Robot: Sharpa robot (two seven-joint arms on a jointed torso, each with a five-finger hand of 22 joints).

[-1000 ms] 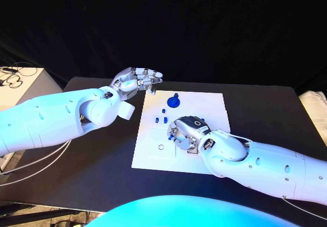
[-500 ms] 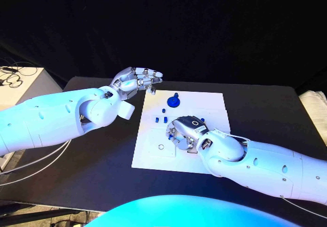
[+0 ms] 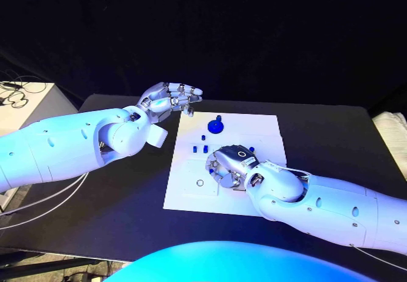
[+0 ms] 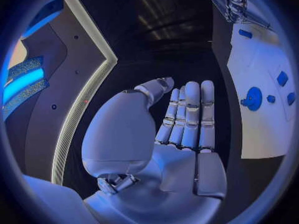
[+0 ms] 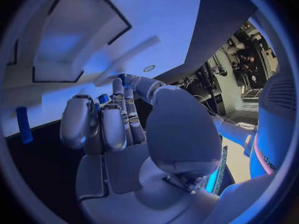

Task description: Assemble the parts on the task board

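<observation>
One small blue part (image 5: 103, 99) is pinched by the right hand (image 3: 230, 166) over the task board (image 3: 254, 126), left hand (image 3: 172, 96) held empty w/ fingers apart; misalignment risks a drop.

Looking down from the head onto the bench (image 3: 127, 194), task board (image 3: 254, 126) centred, both arms reaching in. Sitting tight behind the left robot hand (image 4: 181, 129), facing out past raised fingers toward the same board (image 4: 264, 129). Pressed close behind the right robot hand (image 5: 124, 129), board (image 5: 156, 15) looming just beyond.
</observation>
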